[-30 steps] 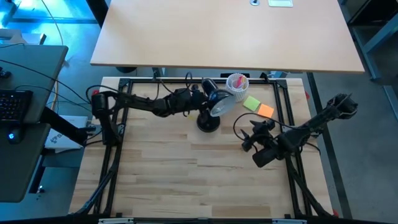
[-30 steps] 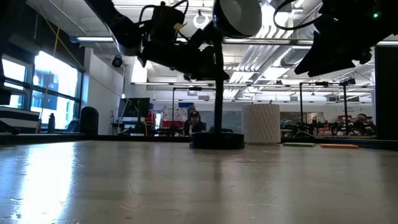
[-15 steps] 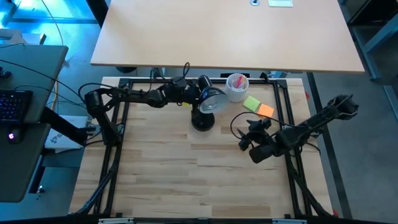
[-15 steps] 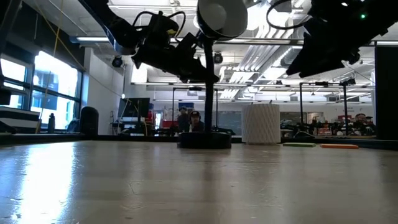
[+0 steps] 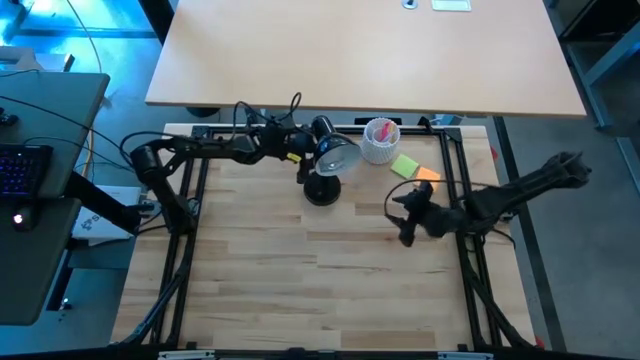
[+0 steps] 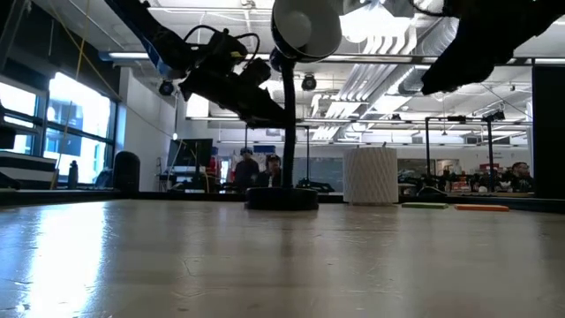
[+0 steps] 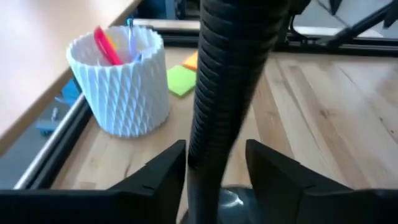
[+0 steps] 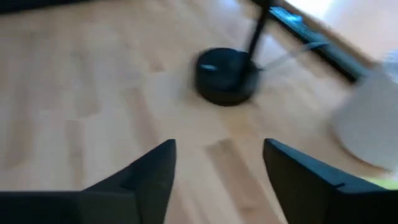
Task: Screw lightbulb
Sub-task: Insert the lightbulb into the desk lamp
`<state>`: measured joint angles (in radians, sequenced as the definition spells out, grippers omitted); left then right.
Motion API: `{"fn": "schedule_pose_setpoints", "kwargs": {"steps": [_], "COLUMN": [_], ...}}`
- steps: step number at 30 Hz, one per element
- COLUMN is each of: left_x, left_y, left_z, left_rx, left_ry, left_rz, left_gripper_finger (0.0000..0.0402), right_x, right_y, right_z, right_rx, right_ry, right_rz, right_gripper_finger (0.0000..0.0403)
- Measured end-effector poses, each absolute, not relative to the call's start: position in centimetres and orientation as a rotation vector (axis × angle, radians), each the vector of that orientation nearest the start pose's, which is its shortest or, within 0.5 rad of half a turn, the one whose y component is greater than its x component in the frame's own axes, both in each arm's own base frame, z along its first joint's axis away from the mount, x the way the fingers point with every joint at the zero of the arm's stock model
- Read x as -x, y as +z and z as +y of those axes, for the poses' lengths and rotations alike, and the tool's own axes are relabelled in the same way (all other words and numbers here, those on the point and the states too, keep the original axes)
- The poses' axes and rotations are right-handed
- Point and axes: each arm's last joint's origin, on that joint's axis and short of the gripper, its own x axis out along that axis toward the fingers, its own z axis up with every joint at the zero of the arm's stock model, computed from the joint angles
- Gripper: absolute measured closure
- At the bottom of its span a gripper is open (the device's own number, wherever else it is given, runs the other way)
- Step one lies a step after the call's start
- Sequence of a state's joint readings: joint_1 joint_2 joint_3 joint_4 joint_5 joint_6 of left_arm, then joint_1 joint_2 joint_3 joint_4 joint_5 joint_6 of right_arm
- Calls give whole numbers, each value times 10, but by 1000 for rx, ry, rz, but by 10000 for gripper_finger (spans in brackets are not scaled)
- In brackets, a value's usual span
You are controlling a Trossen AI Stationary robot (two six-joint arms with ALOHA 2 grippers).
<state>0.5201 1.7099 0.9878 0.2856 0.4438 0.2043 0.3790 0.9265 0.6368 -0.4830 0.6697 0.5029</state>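
A black desk lamp stands at the table's far middle on its round base, with its head turned up and showing a white inside. I cannot tell the lightbulb apart from that white inside. My left gripper reaches in from the table's left and is open. Its fingers stand on either side of the lamp's ribbed neck, about halfway up. My right gripper hangs open and empty over the table's right half, facing the lamp base. My left gripper has the lamp's ribbed neck between its two fingers, about midway up the neck, coming nearly level from the table's left and across the neck. A gap shows beside one finger. Whether the other finger touches the neck I cannot tell.
A white ribbed cup holding pens stands at the far edge, right of the lamp. Green and orange sticky notes lie beside it. The table's black frame rail runs behind the lamp. Bare wood spreads across the near half.
My left gripper has swung toward the table's far left with the lamp's neck between its fingers. The whole lamp has slid along the table that way, still upright. My right gripper has turned.
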Motion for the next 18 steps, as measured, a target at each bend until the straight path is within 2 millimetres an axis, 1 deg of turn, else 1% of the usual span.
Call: {"fn": "schedule_pose_setpoints", "kwargs": {"steps": [2, 4, 8, 12, 15, 18], "left_x": [-317, -309, -296, -285, -279, -277], "left_y": [213, 218, 229, 236, 230, 216], "left_z": [172, 173, 171, 165, 154, 137], "left_rx": [5, 10, 11, -16, -57, -56], "left_ry": [42, 53, 60, 99, 147, 218], "left_rz": [412, 446, 494, 566, 567, 465], "left_gripper_finger": [222, 214, 210, 213, 218, 223], "right_x": [-165, -160, -150, -148, -145, -141], "right_y": [242, 241, 220, 193, 177, 169], "right_z": [39, 28, 7, -5, -10, -13], "right_rx": [-125, -170, -254, -327, -323, -325], "right_ry": [-326, -224, -95, 12, 69, 70], "right_rz": [548, 496, 371, 195, 66, -1], "right_gripper_finger": [189, 224, 291, 335, 354, 365]}}
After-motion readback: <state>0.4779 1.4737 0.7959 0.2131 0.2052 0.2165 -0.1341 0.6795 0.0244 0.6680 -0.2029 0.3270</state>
